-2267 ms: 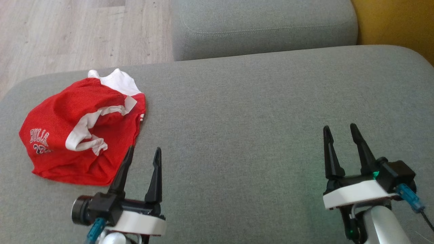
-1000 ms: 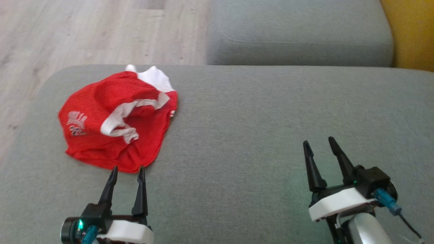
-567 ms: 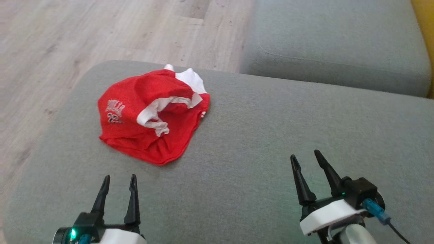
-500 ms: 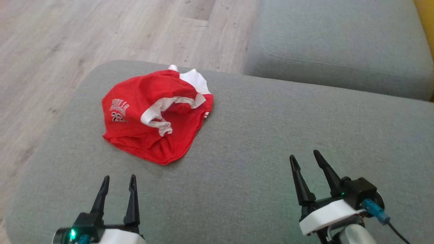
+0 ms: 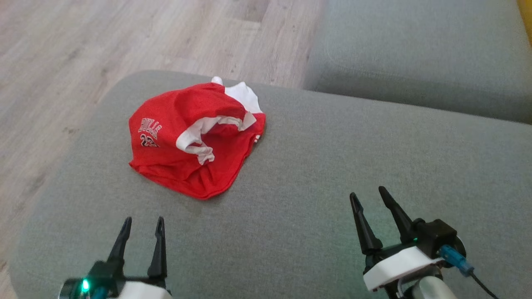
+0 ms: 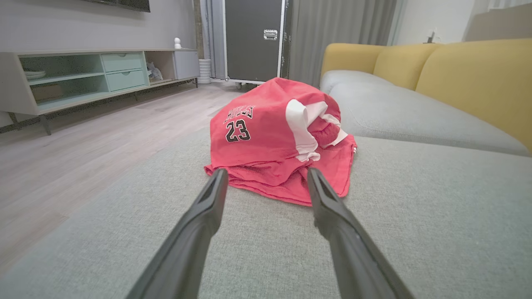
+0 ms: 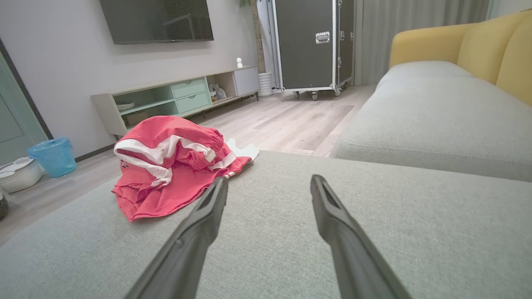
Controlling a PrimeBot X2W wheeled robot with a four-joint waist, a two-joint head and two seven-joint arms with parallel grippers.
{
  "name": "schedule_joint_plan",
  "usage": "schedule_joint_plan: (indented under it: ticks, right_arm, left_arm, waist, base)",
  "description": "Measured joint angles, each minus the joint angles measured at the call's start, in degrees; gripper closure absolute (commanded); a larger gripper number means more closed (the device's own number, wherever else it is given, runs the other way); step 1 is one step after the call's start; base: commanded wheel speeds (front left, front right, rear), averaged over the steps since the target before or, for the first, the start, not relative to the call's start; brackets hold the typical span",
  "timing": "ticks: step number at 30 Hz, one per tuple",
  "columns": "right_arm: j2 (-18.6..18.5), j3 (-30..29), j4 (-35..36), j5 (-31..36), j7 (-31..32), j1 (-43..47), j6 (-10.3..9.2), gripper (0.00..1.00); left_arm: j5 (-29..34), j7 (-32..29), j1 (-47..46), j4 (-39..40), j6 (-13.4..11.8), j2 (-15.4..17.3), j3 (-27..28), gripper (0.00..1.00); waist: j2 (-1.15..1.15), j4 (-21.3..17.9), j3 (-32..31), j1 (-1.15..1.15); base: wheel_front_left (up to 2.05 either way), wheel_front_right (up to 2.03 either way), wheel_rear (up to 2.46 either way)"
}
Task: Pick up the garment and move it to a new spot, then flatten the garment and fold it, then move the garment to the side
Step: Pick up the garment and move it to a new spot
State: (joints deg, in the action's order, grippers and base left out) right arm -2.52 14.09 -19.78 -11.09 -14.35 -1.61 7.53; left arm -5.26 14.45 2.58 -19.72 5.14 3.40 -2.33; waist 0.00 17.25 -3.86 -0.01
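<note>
Obs: step 1 (pick-up) not begun. Garment = red jersey w/ white trim, "23" print, crumpled in a mound on far-left part of grey sofa seat, close to seat's far edge; a white bit reaches that edge. Wood floor beyond.

Key relation: garment lies ahead of L gripper, slightly to its right in head view. In L wrist view the near hem sits framed between the 2 fingers, apart from the tips. R gripper is well apart, garment off to its left-fwd. L arm clearly nearer, so I judge L for the grasp. Long axis: none clear, mound approx as wide as deep; near hem runs slantwise, its nearest corner pointing toward the robot.

Grippers: both spread wide, nothing between fingers, no contact w/ cloth; contact w/ seat can't tell.

Next move (judgement): L needs short fwd reach + drop onto near hem or the raised white-trim fold. Risk: pinching only 1 layer, or snagging seat fabric
</note>
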Motion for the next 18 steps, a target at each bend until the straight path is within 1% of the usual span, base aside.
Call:
schedule_joint_plan:
  ticks: [2, 5, 7, 9, 11, 13, 14, 18]
  right_arm:
    - [0.0, -0.3, 0.2, 0.0, 0.0, 0.0, 0.00, 0.00]
    - [0.0, -1.1, 0.4, 0.7, 0.0, -0.2, 0.00, 0.00]
    - [0.0, -1.6, 0.5, 1.3, 0.0, -0.5, 0.00, 0.00]
    - [0.0, -2.0, 0.5, 1.7, 0.0, -1.3, 0.00, 0.00]
    - [0.0, -2.4, 0.7, 2.2, 0.0, -2.4, 0.00, 0.00]
    - [0.0, -2.9, 1.1, 2.5, 0.0, -3.7, 0.00, 0.00]
    - [-0.1, -3.1, 1.3, 2.7, 0.0, -4.8, 0.00, 0.00]
    - [-0.1, -3.1, 1.7, 3.1, 0.0, -6.5, 0.00, 0.00]
  left_arm:
    - [0.3, 0.0, -1.3, -1.0, 0.6, 0.9, -0.6, 0.00]
    - [1.1, -0.4, -6.9, -5.0, 1.5, 3.7, -3.2, 0.00]
    - [1.2, -2.2, -12.5, -7.9, 2.0, 5.7, -5.7, 0.00]
    - [1.0, -5.4, -18.4, -10.2, 2.2, 7.7, -8.9, 0.00]
    - [-1.0, -8.6, -24.0, -11.9, 2.4, 10.0, -13.2, 0.00]
    - [-4.7, -11.6, -29.0, -13.1, 2.4, 11.6, -16.8, 0.00]
    - [-7.4, -14.6, -33.2, -14.3, 2.4, 13.6, -20.5, 0.00]
    - [-11.6, -19.2, -40.4, -18.2, 2.4, 17.8, -25.4, 0.00]
  waist:
    - [0.00, -0.3, 0.9, 0.00]
    - [0.00, -0.8, 2.7, 0.00]
    - [0.00, -1.2, 4.0, 0.01]
    - [0.00, -1.7, 5.4, 0.01]
    - [0.00, -2.2, 7.0, 0.01]
    - [0.00, -2.8, 8.6, 0.01]
    - [0.00, -3.4, 10.1, 0.02]
    - [0.00, -4.9, 13.1, 0.02]
  base:
    - [0.00, 0.00, 0.00]
    - [0.00, 0.00, 0.00]
    - [0.00, 0.00, 0.00]
    - [0.00, 0.00, 0.00]
    - [0.00, 0.00, 0.00]
    - [0.00, 0.00, 0.00]
    - [0.00, 0.00, 0.00]
    - [0.00, 0.00, 0.00]
